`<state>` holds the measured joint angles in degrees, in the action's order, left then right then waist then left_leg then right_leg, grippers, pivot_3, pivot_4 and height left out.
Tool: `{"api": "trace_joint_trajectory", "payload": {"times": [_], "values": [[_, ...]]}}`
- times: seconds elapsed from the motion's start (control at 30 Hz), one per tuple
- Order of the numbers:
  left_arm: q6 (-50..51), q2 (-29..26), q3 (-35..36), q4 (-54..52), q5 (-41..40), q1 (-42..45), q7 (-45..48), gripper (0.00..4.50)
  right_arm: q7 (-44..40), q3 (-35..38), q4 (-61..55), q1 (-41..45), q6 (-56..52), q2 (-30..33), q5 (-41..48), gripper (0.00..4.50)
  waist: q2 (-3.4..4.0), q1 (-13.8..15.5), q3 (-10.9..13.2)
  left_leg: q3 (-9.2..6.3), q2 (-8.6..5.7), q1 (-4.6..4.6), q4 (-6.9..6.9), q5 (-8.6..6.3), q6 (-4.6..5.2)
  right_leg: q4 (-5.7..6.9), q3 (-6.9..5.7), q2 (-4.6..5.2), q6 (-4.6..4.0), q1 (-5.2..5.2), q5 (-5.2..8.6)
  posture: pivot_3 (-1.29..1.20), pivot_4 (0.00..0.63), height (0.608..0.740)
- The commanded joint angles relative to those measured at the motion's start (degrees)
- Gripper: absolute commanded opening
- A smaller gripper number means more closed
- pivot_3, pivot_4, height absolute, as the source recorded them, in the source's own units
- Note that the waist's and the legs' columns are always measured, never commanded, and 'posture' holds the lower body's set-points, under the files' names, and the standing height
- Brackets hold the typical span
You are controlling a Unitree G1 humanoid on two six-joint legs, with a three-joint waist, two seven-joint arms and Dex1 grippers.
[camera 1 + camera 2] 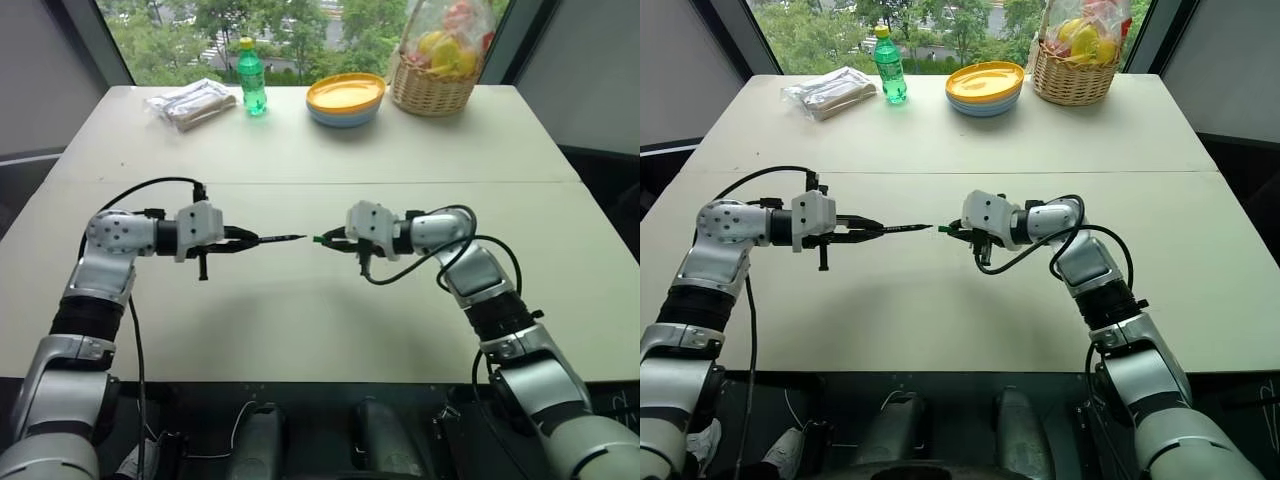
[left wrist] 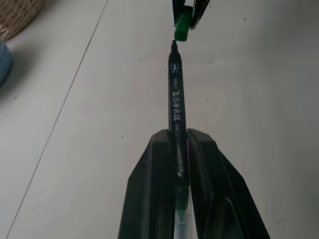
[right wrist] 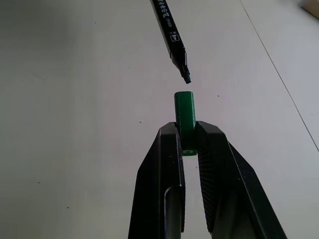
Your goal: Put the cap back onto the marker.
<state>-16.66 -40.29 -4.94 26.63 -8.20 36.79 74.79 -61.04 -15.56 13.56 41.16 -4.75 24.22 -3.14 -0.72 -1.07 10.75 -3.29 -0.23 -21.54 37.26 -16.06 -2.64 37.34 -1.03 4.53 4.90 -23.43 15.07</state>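
Observation:
Over the middle of the white table, my left gripper (image 1: pixel 240 239) is shut on the marker (image 1: pixel 280 239), a thin black stick whose pointed tip faces right. Facing it from the right, my right gripper (image 1: pixel 332 239) is shut on the small green cap (image 1: pixel 317 239), open end toward the marker. The two are nearly in line, with a small gap between tip and cap. In the left wrist view the marker (image 2: pixel 177 99) runs out from between the fingers toward the cap (image 2: pixel 182 27). In the right wrist view the cap (image 3: pixel 184 117) sits just short of the marker's tip (image 3: pixel 185 75).
At the table's far edge stand a green bottle (image 1: pixel 250 78), a clear bag of items (image 1: pixel 190 102), stacked yellow and blue plates (image 1: pixel 345 98) and a wicker basket of fruit (image 1: pixel 435 60). A seam (image 1: pixel 300 183) crosses the table behind the grippers.

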Motion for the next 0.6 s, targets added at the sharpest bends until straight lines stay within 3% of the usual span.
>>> {"api": "trace_joint_trajectory", "payload": {"times": [0.03,0.6], "values": [[0.17,-0.18,0.85,-2.00,-1.09,1.28,-0.06,0.05,0.49,-0.02,-1.81,0.71,0.08,-0.15,0.80,0.13,0.00,0.01,0.00,0.00,0.00,0.00,0.00,0.00,0.00,0.00,0.00,0.00,0.00,0.00,0.00,0.00,0.150,0.740],[1.27,-0.29,0.62,-3.80,-1.25,0.74,0.59,0.05,0.75,-0.09,-1.17,1.58,0.18,-0.87,0.77,0.13,0.00,-0.01,0.00,0.00,0.00,0.00,0.00,0.00,0.00,0.00,0.00,0.00,0.00,0.00,0.00,0.00,0.150,0.740]]}}
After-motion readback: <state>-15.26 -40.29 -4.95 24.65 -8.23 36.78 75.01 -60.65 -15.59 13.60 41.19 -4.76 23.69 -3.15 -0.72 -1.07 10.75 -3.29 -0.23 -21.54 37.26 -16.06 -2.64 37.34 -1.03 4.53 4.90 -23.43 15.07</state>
